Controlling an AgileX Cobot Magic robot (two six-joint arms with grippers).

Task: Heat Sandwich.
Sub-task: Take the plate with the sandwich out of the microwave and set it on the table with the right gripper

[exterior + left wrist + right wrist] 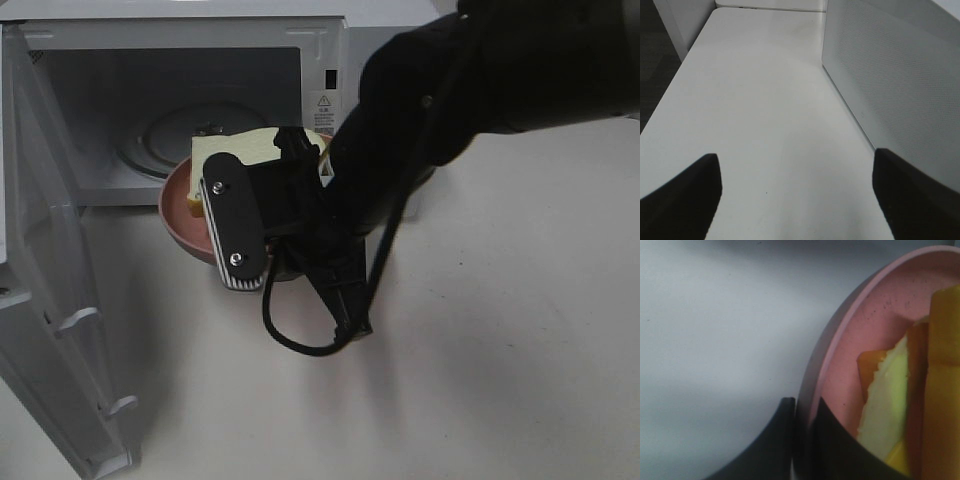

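Right end effector (802,440) clamped on pink plate (840,330) rim, sandwich (245,150) held level before open microwave (200,110); left end effector (795,200) apart above tabletop (765,100).

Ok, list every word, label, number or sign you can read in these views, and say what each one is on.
No text can be read in any view.
Warning label on the microwave front panel, right of the cavity: a triangle sign with lines of print under it, too small and blurred to read.
Small dark mark above that label: unreadable.
Left wrist view: no text.
Right wrist view, pink plate and sandwich: no text.
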